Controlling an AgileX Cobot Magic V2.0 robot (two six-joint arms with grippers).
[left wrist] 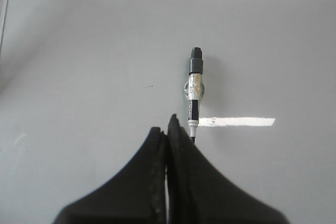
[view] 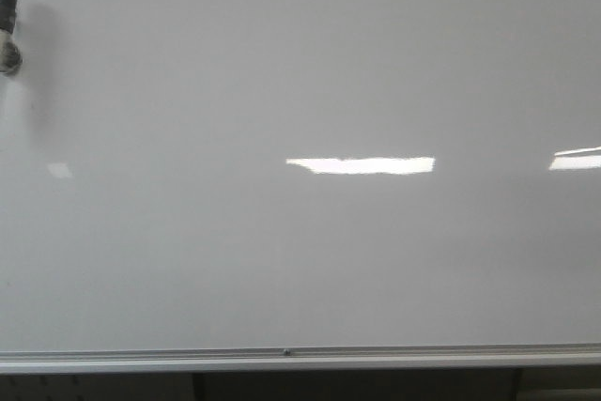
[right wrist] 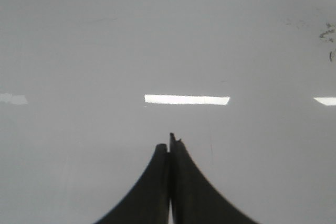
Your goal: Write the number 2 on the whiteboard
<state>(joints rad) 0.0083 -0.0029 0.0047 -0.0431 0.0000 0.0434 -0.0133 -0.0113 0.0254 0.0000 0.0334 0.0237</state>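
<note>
Whiteboard (view: 310,72) fills the front view, silver frame along its near edge. No digit 2 visible on it. Marker (view: 8,33) lies at the far left. Left gripper (left wrist: 168,129) hovers just short of the marker, fingers pressed together. Right gripper (right wrist: 169,145) hangs over bare board, fingers likewise pressed together, holding nothing.

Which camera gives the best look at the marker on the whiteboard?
The left wrist view: the marker lies whole and sharp on the whiteboard, just beyond the closed left gripper. The front view catches only part of it at the left edge. The right wrist view doesn't show it.
</note>
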